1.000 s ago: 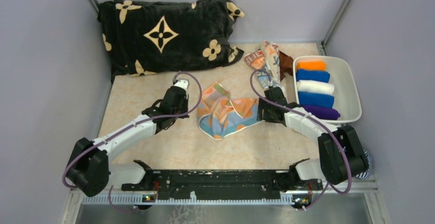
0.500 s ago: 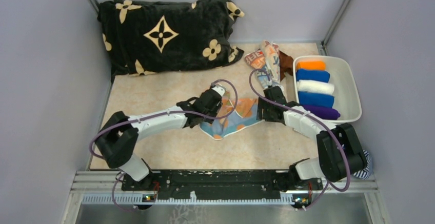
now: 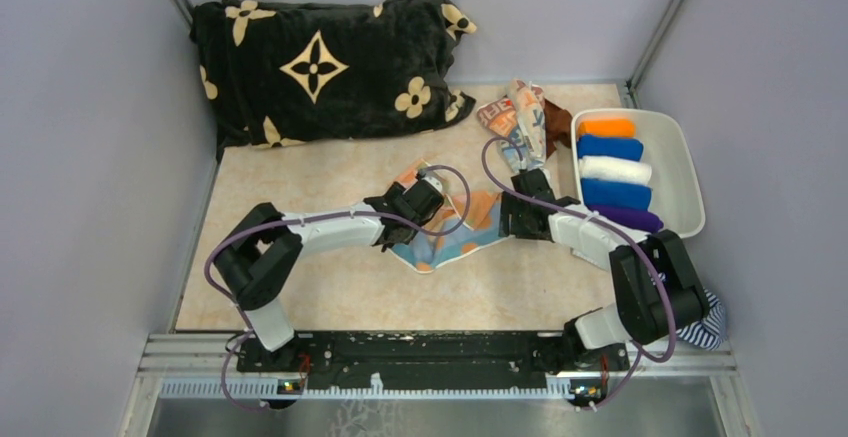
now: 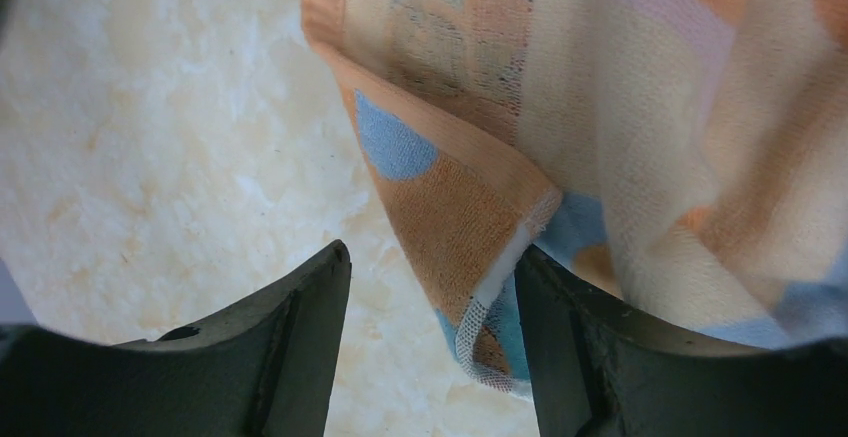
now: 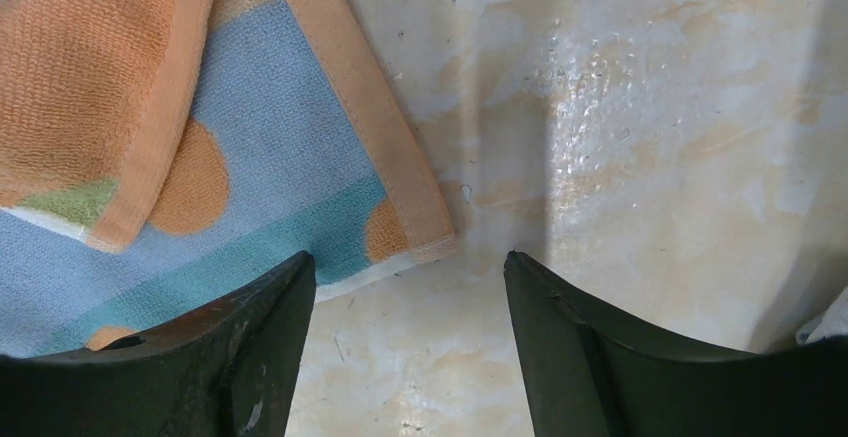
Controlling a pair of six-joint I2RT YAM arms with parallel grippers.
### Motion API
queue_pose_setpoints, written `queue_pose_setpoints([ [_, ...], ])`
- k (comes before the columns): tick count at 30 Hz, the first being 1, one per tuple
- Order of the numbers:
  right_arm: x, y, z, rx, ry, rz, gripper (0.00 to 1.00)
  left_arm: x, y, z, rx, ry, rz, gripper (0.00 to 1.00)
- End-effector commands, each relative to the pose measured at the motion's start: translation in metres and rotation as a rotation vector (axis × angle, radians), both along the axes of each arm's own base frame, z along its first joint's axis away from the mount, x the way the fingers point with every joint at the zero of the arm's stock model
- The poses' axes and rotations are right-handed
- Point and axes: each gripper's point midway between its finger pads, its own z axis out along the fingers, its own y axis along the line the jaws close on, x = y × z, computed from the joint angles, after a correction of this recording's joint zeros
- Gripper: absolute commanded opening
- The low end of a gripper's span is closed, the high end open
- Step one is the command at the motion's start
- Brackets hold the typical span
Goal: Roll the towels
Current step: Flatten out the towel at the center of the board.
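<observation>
The orange-peach printed towel point(image 3: 458, 233) lies crumpled at the table's middle. My left gripper point(image 3: 425, 197) is open low over its left part; in the left wrist view point(image 4: 430, 292) a folded towel corner point(image 4: 480, 247) lies between the fingers, against the right one. My right gripper point(image 3: 508, 217) is open at the towel's right edge; in the right wrist view point(image 5: 405, 297) the towel corner point(image 5: 400, 227) lies just ahead of the open fingers. The pale blue-white printed towel point(image 3: 520, 117) and the brown towel point(image 3: 556, 117) lie heaped at the back.
A white bin point(image 3: 686, 162) at the right holds several plain-coloured rolls point(image 3: 612, 170). The big black flowered blanket point(image 3: 320, 62) fills the back left. A navy-and-white striped cloth point(image 3: 712, 323) hangs off the right near edge. Grey walls close in both sides.
My left arm has swung right, from beside the orange-peach towel's left edge to over its left part. The right gripper has stayed at the towel's right edge.
</observation>
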Motion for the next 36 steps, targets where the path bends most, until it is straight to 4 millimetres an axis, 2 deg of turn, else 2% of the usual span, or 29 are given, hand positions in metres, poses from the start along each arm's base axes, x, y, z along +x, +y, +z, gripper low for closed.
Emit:
queue_pose_setpoints([
  [1, 0.017, 0.006, 0.01, 0.023, -0.043, 0.005, 0.7, 0.019, 0.013, 0.019, -0.021, -0.098, 0.099, 0.67],
  [4, 0.014, 0.005, 0.007, 0.016, -0.028, 0.005, 0.7, 0.021, 0.024, 0.029, -0.108, -0.12, 0.151, 0.67],
  [9, 0.009, 0.003, -0.001, 0.006, 0.004, 0.0, 0.7, 0.014, 0.054, 0.023, -0.273, -0.086, 0.271, 0.67],
  [13, 0.008, 0.002, -0.005, 0.002, 0.021, -0.007, 0.7, 0.006, 0.088, 0.015, -0.403, -0.062, 0.409, 0.67],
  [18, 0.009, 0.004, -0.002, 0.013, 0.012, -0.002, 0.7, -0.003, 0.117, 0.02, -0.583, -0.116, 0.534, 0.67],
  [20, 0.011, 0.006, 0.003, 0.023, -0.002, 0.003, 0.7, -0.005, 0.117, 0.025, -0.665, -0.117, 0.53, 0.67],
  [26, 0.017, 0.012, 0.018, 0.056, -0.044, 0.02, 0.7, -0.003, 0.097, 0.034, -0.828, -0.047, 0.475, 0.67],
  [30, 0.017, 0.011, 0.023, 0.051, -0.05, 0.02, 0.7, -0.006, 0.11, 0.022, -0.892, -0.016, 0.536, 0.66],
  [36, 0.018, 0.011, 0.027, 0.053, -0.057, 0.02, 0.7, -0.006, 0.12, 0.011, -0.905, 0.031, 0.592, 0.59],
])
